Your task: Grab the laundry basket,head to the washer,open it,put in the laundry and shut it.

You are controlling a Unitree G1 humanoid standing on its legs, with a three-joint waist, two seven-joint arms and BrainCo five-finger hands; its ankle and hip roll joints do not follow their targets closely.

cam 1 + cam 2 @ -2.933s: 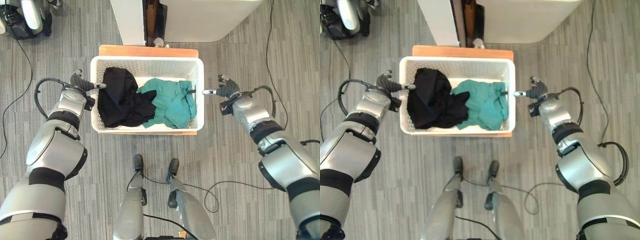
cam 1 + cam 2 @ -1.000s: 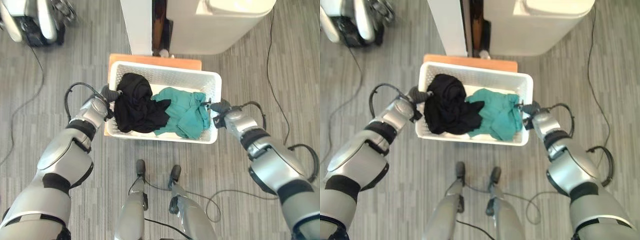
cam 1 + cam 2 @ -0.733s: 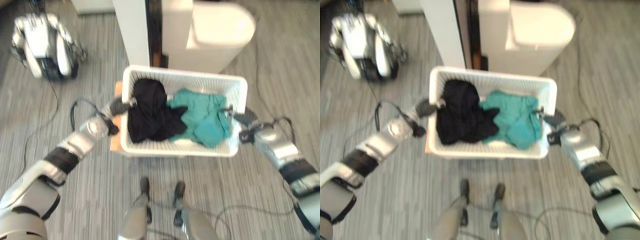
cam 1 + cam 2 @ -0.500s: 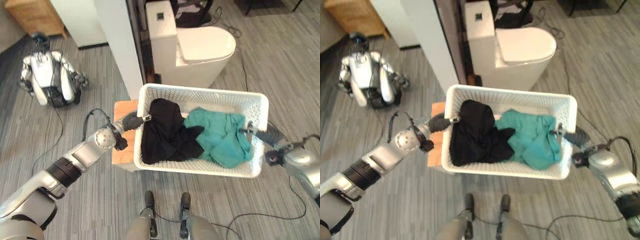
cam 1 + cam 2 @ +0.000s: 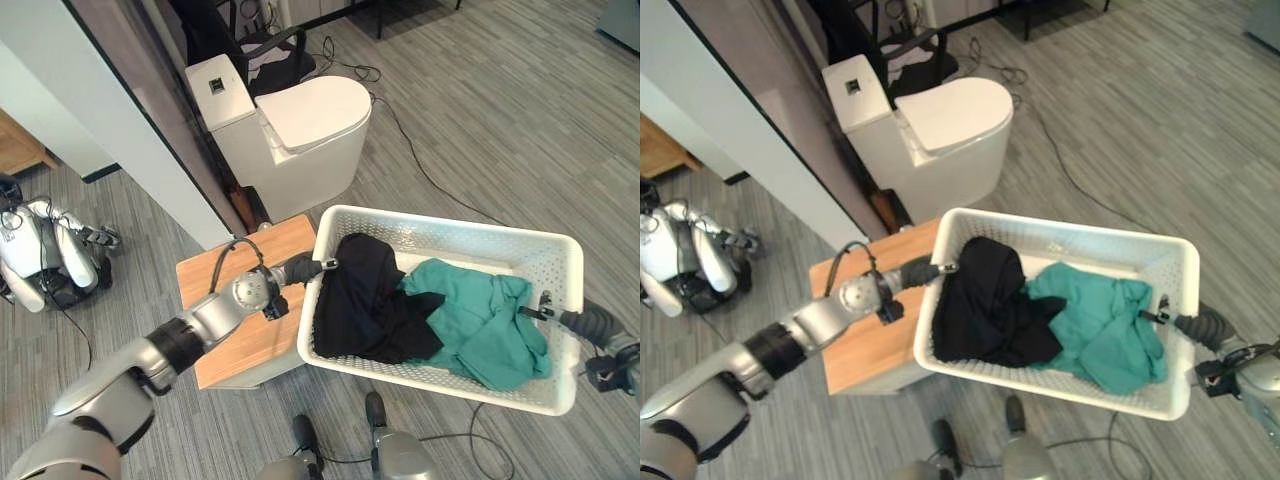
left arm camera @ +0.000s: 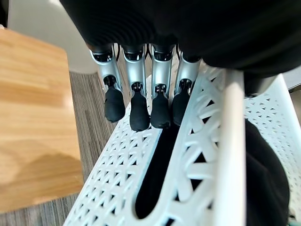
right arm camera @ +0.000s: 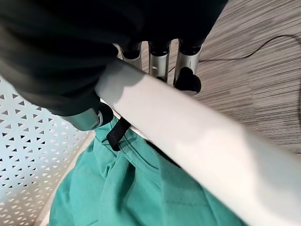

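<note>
While gripped, basket [image 5: 560, 262] aloft.

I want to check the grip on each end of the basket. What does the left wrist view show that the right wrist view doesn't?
The left wrist view alone shows the left hand's fingers curled under the laundry basket's rim against its latticed outer wall, the black garment inside, and the wooden stand beside the basket. The right wrist view alone shows the right hand's fingers hooked round the rim at the other end, with the green garment below. Both share the white basket and grey striped floor.
</note>
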